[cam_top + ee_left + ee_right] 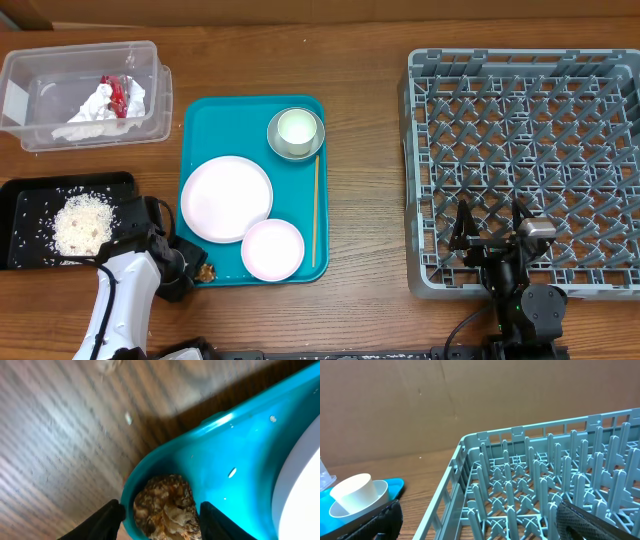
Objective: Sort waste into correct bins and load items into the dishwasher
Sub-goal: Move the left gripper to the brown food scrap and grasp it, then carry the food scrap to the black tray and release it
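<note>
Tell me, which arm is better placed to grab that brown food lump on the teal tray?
Left. The open left claw straddles the small brown food lump in the corner of the teal plastic tray; the right claw hangs over the grey plastic dish rack, far away.

The brown food lump [165,505] is cut off — bottom edge.

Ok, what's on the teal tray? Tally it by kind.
Plates: 1, the plate
Bowls: 2, pink bowl and grey bowl
Cups: 1, the cup, standing in the grey bowl
Sticks: 1, the stick
Food lumps: 1, the lump in the tray's corner
Total: 6
</note>
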Controlling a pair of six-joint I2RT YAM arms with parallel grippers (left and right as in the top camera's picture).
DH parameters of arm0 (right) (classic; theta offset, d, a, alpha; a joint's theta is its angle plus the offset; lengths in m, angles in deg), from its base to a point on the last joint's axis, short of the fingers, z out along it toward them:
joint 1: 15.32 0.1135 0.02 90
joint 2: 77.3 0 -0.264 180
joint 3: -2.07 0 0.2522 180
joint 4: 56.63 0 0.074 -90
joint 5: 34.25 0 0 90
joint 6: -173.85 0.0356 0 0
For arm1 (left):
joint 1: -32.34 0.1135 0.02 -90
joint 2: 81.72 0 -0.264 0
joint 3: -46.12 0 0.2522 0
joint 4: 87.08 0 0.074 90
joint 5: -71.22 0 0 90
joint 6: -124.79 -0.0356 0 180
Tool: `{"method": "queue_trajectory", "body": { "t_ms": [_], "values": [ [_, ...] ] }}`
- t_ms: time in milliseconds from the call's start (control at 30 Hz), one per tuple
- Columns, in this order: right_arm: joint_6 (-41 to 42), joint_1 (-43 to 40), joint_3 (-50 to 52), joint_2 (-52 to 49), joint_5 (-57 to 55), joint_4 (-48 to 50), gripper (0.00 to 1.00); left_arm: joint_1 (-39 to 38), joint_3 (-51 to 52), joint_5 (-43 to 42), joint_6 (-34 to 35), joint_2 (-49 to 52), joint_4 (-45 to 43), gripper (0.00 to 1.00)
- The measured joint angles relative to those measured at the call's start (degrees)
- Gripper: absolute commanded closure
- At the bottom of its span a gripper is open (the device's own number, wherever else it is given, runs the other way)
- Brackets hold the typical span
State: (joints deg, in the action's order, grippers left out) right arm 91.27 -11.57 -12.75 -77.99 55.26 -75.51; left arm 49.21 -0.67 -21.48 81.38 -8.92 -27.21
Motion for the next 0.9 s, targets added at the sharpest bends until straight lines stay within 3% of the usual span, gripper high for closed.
{"method": "queue_trajectory", "body": {
  "t_ms": [100, 233, 400, 733, 900],
  "values": [
    [0.0, 0.0, 0.0, 0.0, 0.0, 0.0, 0.00, 0.0, -0.1, -0.2, 0.0, 0.0, 3.3, 0.47],
    [0.0, 0.0, 0.0, 0.0, 0.0, 0.0, 0.00, 0.0, -1.4, 0.1, -0.2, 0.3, 6.1, 0.62],
    [0.0, 0.0, 0.0, 0.0, 0.0, 0.0, 0.00, 0.0, -2.9, 0.3, -0.2, 0.3, 6.2, 0.65],
    [0.0, 0.0, 0.0, 0.0, 0.0, 0.0, 0.00, 0.0, -3.0, 0.8, -0.5, 0.3, 7.1, 0.94],
    [0.0, 0.0, 0.0, 0.0, 0.0, 0.0, 0.00, 0.0, -3.9, 0.8, -0.5, 0.3, 8.7, 0.96]
  ]
}}
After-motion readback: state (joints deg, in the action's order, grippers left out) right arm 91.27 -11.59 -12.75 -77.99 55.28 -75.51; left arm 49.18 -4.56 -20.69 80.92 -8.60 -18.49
